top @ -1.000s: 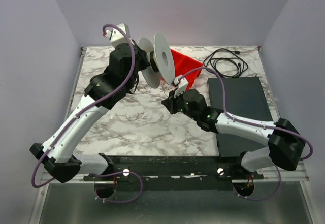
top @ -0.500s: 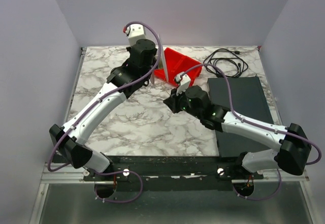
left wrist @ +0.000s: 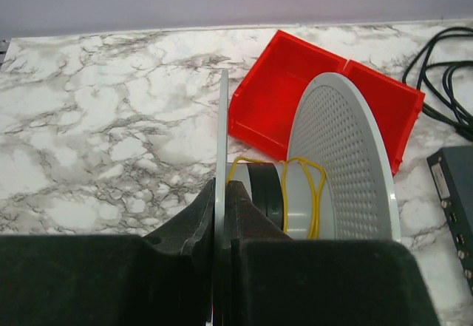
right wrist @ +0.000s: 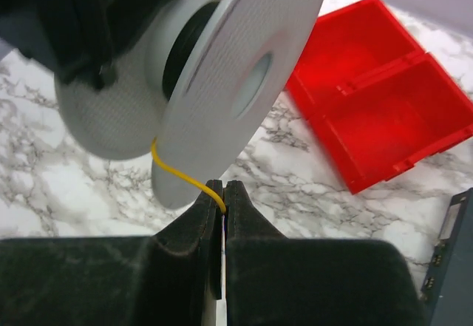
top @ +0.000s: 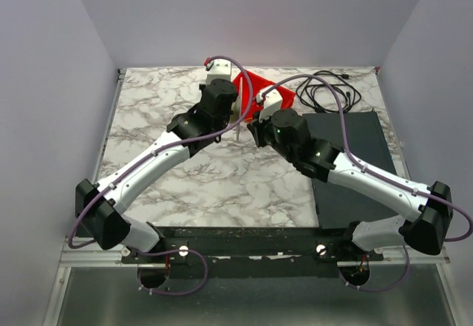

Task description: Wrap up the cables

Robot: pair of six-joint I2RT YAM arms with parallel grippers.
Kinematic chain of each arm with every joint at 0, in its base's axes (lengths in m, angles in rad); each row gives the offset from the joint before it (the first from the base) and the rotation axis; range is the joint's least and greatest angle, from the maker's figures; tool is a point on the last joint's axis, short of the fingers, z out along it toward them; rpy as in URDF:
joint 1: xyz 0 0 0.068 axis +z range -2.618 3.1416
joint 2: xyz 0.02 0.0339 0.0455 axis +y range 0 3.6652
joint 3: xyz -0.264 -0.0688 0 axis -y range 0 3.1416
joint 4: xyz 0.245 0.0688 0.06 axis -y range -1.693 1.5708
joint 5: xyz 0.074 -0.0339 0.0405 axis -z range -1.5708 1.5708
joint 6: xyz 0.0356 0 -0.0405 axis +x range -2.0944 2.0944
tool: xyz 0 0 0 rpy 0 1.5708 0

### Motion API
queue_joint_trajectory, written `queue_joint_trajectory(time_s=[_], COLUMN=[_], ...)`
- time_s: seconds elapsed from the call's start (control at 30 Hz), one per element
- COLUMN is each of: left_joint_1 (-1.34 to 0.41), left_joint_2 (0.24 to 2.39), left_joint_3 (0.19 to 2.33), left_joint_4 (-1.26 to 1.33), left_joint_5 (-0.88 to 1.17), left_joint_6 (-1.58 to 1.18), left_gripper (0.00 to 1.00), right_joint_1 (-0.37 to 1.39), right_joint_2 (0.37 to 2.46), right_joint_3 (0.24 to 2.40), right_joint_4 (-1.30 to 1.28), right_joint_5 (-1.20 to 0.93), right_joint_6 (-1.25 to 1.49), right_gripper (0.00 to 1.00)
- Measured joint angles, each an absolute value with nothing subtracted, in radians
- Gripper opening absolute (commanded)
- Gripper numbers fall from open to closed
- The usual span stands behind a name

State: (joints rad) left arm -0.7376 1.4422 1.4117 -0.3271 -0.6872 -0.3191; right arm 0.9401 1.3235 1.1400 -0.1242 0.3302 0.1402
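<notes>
The thin yellow wire looked light, limp and springy, apt to slip or kink; best pinched near its free end, where the right tool was closed on it. It ran onto the hub of the grey perforated plastic spool, whose flange the left tool clamped. The turns wound showed between the flanges; overhead the wire was invisible.

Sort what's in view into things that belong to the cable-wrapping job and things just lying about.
In the job:
- yellow wire, pinched in the right gripper
- spool, held by one flange in the left gripper

Lying about:
- red bin
- black cord coil
- dark box
</notes>
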Motion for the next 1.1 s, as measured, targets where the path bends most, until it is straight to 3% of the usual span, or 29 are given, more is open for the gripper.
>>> queue_joint_trajectory(time_s=[0.43,0.9,1.1], left_joint_1=[-0.775,-0.765,-0.669], left_joint_2=[1.227,1.182,1.184], left_joint_3=[1.192,1.05,1.015], left_joint_4=[-0.26,-0.196,-0.189], left_joint_5=[-0.524,-0.313,-0.111], left_joint_6=[-0.187,-0.108,-0.118], left_gripper=[0.0,0.0,0.0], right_joint_1=[0.904,0.818,0.773], right_joint_2=[1.394,1.442,1.488], right_joint_3=[1.239,1.239,1.239], right_joint_4=[-0.149,-0.189,-0.22], right_joint_5=[0.387,0.311,0.219], right_joint_6=[0.036,0.033,0.06], right_gripper=[0.01,0.01,0.01])
